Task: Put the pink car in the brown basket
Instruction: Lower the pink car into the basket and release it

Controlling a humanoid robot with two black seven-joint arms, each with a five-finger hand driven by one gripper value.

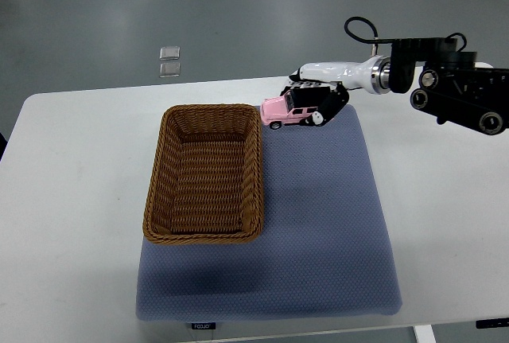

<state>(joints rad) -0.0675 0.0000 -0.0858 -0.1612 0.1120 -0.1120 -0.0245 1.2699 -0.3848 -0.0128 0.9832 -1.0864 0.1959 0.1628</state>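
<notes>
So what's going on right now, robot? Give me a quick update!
Right hand shut on pink car, at far right corner of brown basket, just outside the rim. Left hand out of view. Basket empty, nothing blocking.

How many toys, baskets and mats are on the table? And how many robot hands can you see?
Toy cars: 1, the pink car, held in the right hand
Baskets: 1, the brown basket, with nothing inside
Mats: 1, the blue-grey mat on the white table
Robot hands: 1
Total: 4
</notes>
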